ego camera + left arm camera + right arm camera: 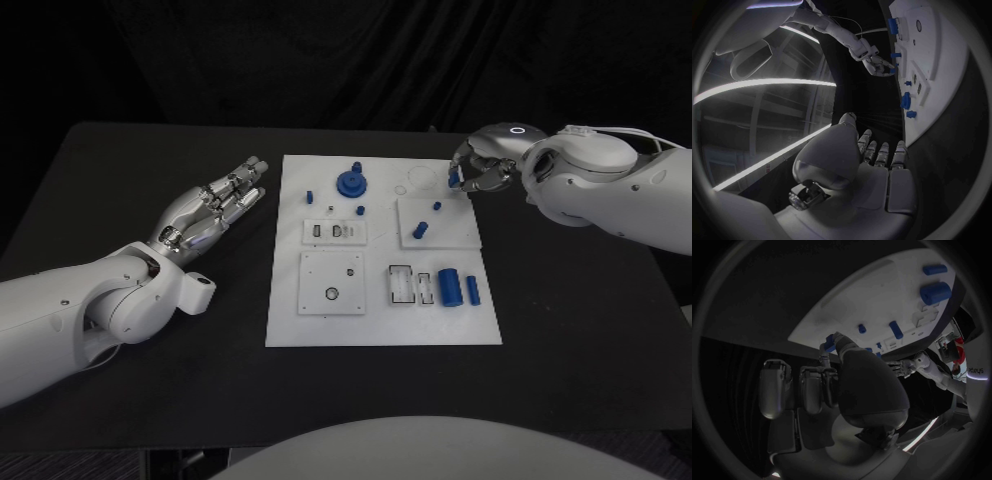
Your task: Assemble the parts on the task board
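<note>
Over the flat white task board (382,325), right robot hand (476,178) apparently pinches a small blue part (454,178).

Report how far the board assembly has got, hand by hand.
Looks done: a large blue round part stands upright near the far edge of the task board. In hand: the right hand pinches a small blue piece over the board's far right corner. Left: a blue cylinder and a slimmer blue peg lie loose on the board. The left hand rests open beside it.
</note>
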Robot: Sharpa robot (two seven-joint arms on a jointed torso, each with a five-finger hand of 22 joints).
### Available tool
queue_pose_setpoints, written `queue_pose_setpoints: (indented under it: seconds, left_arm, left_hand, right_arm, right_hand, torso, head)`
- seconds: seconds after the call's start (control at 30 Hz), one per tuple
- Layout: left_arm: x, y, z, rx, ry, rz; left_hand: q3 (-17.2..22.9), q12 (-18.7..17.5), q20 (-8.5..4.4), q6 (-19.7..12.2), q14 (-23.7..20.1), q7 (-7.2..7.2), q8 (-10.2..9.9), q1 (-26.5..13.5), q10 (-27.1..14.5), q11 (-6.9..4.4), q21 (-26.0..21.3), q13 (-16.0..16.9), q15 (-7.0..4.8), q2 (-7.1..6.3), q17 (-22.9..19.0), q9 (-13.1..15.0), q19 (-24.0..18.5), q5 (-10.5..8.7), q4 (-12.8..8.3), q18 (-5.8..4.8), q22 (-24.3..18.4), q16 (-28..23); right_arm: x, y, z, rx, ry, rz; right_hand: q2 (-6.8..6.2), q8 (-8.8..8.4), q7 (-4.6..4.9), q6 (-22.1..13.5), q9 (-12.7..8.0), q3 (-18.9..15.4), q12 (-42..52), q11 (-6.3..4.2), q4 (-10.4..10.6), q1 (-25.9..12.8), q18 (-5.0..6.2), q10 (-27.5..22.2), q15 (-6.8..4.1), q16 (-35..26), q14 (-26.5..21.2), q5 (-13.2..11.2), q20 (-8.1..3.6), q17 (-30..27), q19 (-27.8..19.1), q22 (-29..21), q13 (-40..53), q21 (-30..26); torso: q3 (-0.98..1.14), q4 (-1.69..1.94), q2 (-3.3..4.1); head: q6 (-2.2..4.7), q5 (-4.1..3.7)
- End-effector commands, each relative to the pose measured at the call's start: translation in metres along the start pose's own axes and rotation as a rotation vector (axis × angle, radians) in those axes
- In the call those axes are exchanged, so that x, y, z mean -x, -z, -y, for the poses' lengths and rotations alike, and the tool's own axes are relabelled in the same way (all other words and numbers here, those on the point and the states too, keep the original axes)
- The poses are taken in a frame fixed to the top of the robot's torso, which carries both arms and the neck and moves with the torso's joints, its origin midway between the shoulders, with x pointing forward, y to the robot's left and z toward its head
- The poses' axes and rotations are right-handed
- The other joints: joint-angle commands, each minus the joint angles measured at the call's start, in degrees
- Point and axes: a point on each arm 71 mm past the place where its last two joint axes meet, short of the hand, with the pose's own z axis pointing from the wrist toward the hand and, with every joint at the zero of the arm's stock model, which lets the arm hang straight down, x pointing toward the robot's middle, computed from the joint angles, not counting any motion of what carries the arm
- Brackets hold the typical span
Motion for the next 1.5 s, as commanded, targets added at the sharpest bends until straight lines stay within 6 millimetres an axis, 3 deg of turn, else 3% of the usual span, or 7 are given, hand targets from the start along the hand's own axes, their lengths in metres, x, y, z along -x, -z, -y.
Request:
queue_pose_setpoints:
  seconds: [0.03, 0.23, 0.37, 0.7, 0.93, 1.07, 1.5]
  left_arm:
    - [-0.002, 0.001, 0.006, -0.091, 0.009, -0.007]
    - [-0.003, 0.000, 0.006, -0.091, 0.009, -0.008]
    - [-0.005, -0.001, 0.006, -0.092, 0.011, -0.011]
    - [-0.006, -0.003, 0.006, -0.092, 0.014, -0.017]
    - [-0.008, -0.005, 0.006, -0.093, 0.017, -0.022]
    - [-0.008, -0.005, 0.006, -0.092, 0.018, -0.023]
    - [-0.009, -0.007, 0.005, -0.088, 0.022, -0.029]
  left_hand:
    - [0.31, -0.23, 0.42, -0.03, -0.02, 0.28, 0.29, 0.65, -0.06, 0.34, 0.20, -0.01, 0.39, 0.07, -0.09, 0.08, 0.03, 0.25, 0.06, 0.88, 0.09, -0.21]
    - [0.33, -0.21, 0.45, 0.01, -0.02, 0.29, 0.30, 0.68, 0.01, 0.35, 0.21, 0.00, 0.41, 0.03, -0.09, 0.08, 0.03, 0.35, 0.04, 0.87, 0.09, -0.21]
    - [0.33, -0.21, 0.45, 0.01, -0.02, 0.29, 0.30, 0.68, 0.01, 0.35, 0.21, 0.00, 0.41, 0.03, -0.09, 0.08, 0.03, 0.35, 0.04, 0.87, 0.09, -0.21]
    - [0.34, -0.21, 0.47, 0.00, -0.02, 0.30, 0.30, 0.70, 0.00, 0.37, 0.21, 0.00, 0.41, 0.00, -0.09, 0.08, 0.04, 0.36, 0.02, 0.87, 0.09, -0.21]
    - [0.36, -0.23, 0.48, -0.07, -0.02, 0.31, 0.29, 0.72, -0.05, 0.38, 0.20, -0.01, 0.43, -0.01, -0.09, 0.07, 0.03, 0.33, 0.01, 0.87, 0.09, -0.21]
    - [0.36, -0.23, 0.48, -0.07, -0.02, 0.31, 0.29, 0.72, -0.05, 0.38, 0.20, -0.01, 0.43, -0.01, -0.09, 0.07, 0.03, 0.33, 0.01, 0.87, 0.09, -0.21]
    - [0.42, -0.23, 0.52, -0.18, -0.02, 0.34, 0.27, 0.76, -0.07, 0.40, 0.20, -0.02, 0.47, 0.01, -0.09, 0.06, 0.03, 0.28, -0.01, 0.87, 0.09, -0.21]
  right_arm:
    - [0.017, 0.002, -0.012, 0.000, 0.000, 0.042]
    - [0.036, 0.006, -0.050, 0.082, 0.004, 0.046]
    - [0.039, 0.005, -0.079, 0.149, 0.047, 0.032]
    - [0.024, -0.005, -0.138, 0.284, 0.113, -0.012]
    - [0.006, -0.015, -0.155, 0.303, 0.123, -0.055]
    - [-0.001, -0.019, -0.160, 0.304, 0.127, -0.073]
    - [-0.005, -0.022, -0.172, 0.328, 0.121, -0.068]
  right_hand:
    - [0.35, 0.22, 0.08, 0.33, 0.54, 0.00, 0.15, -0.45, -0.25, -0.02, -0.09, 5.96, -0.36, 0.17, 5.94, 0.36, -0.36, 15.09, 1.28, 12.20, 15.09, -0.23]
    - [0.33, 0.28, 0.04, 0.42, 0.61, -0.03, 0.15, -0.46, -0.31, -0.04, -0.12, 5.96, -0.36, 0.17, 5.94, 0.36, -0.36, 15.09, 1.35, 12.24, 15.09, -0.13]
    - [0.39, 0.32, -0.09, 0.49, 0.68, -0.01, 0.15, -0.51, -0.39, -0.03, -0.08, 5.96, -0.37, 0.17, 5.94, 0.38, -0.37, 15.09, 1.28, 12.19, 15.09, -0.27]
    - [0.39, 0.52, -0.30, 0.79, 1.01, -0.03, 0.15, -0.73, -0.97, 0.07, -0.09, 5.96, -0.53, 0.17, 5.94, 0.38, -0.48, 15.09, 1.38, 12.22, 15.09, -0.19]
    - [0.34, 0.55, -0.20, 0.83, 1.11, -0.03, 0.15, -0.73, -1.24, 0.15, -0.02, 5.96, -0.56, 0.17, 5.94, 0.39, -0.52, 15.09, 1.25, 12.12, 15.09, -0.48]
    - [0.29, 0.56, -0.08, 0.84, 1.17, -0.03, 0.15, -0.69, -1.43, 0.19, 0.03, 5.96, -0.55, 0.17, 5.94, 0.39, -0.54, 15.09, 1.15, 12.06, 15.09, -0.68]
    - [0.26, 0.54, 0.04, 0.81, 1.21, -0.06, 0.15, -0.63, -1.51, 0.13, 0.04, 5.96, -0.54, 0.17, 5.94, 0.39, -0.55, 15.09, 1.12, 12.03, 15.09, -0.75]
  torso:
    - [0.01, -0.07, -0.01]
    - [-0.06, -0.26, -0.12]
    - [-0.11, -0.18, -0.13]
    - [-0.18, -0.05, -0.15]
    - [-0.04, 0.19, 0.05]
    - [-0.04, 0.09, 0.08]
    - [-0.03, 0.11, 0.08]
  head:
    - [-0.02, 0.05]
    - [0.14, 0.50]
    - [0.05, 0.56]
    - [-0.32, 0.73]
    - [-0.32, 0.70]
    - [-0.32, 0.76]
    - [-0.32, 0.54]
